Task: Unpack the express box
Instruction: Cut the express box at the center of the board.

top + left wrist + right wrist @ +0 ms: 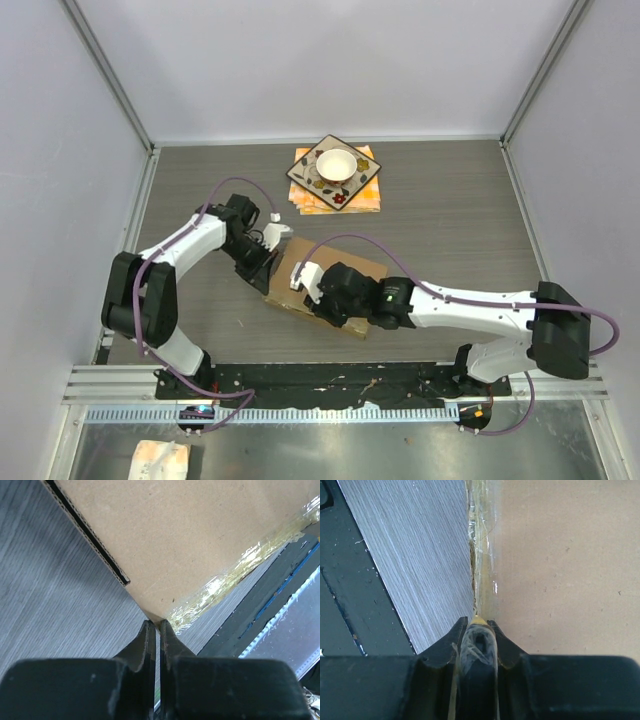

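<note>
The top view alone showed the whole layout. One brown cardboard box (pixel 345 265) lay flat on the grey table (pixel 450 220), close to the near edge and about midway across, turned with its sides at a slant to the table's edges. Well apart from it, at the middle of the far edge, one patterned square plate (pixel 305 178) held one white bowl (pixel 337 163) on an orange cloth (pixel 365 200). Bare table lay between box and plate and out to both side edges, where walls stood.

Two grippers met the box. The left gripper (pixel 270 272) came to its left corner, and the right gripper (pixel 300 297) reached over the lid to its near edge, hiding part of the top.

The left wrist view showed what the top view could not. The left gripper (pixel 155 629) was clenched, its fingers pressed together, with their tips right at the box (pixel 175 540) corner. Wrinkled clear tape (pixel 225 580) ran along the edge to the right, and a corrugated edge of the cardboard showed on the left, above the table (pixel 50 605).

The right wrist view looked along the taped edge of the box (pixel 560 570), with table (pixel 420 555) on the left. The right gripper (pixel 479 625) held a dark tool with a yellow tip, and stringy bits were webbed between its fingers.
</note>
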Available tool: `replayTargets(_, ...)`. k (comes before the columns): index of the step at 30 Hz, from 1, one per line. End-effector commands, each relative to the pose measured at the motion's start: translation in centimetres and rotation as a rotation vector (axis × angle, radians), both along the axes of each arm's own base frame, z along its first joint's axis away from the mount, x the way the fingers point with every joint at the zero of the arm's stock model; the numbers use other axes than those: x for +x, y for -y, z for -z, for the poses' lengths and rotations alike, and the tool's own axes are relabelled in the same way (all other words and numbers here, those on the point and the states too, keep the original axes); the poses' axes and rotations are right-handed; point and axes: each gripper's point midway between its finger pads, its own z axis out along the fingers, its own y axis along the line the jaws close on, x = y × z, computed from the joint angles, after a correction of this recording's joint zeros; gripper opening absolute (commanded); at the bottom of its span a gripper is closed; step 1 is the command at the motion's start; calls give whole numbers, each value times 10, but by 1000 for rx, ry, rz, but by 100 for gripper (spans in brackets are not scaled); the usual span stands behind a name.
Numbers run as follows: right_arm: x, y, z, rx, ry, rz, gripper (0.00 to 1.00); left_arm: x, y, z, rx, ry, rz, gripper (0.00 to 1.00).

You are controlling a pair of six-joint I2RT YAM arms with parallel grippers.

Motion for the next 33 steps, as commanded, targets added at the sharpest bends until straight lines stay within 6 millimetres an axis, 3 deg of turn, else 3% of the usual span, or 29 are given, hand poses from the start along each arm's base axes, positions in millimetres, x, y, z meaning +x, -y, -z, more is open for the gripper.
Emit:
replayTargets(1,-15,39,32,-236,-84,15,1,50,-87,41,354,204,34,0)
replayTargets(12,-32,41,32,-303,-115,-3,1,55,-120,43,390,205,-5,0)
replayTargets(16,-31,37,28,-292,-106,-1,1,55,-116,40,360,201,-16,0)
replayTargets(20,-26,26,23,-264,-93,2,1,53,-109,22,321,208,-29,0)
replayTargets(27,-43,30,26,-233,-152,34,1,49,-121,16,345,227,-47,1)
replayTargets(29,-47,27,32,-229,-164,41,1,44,-118,14,316,204,-61,3)
replayTargets(33,-59,13,49,-213,-186,66,1,43,-104,-9,239,203,-104,23)
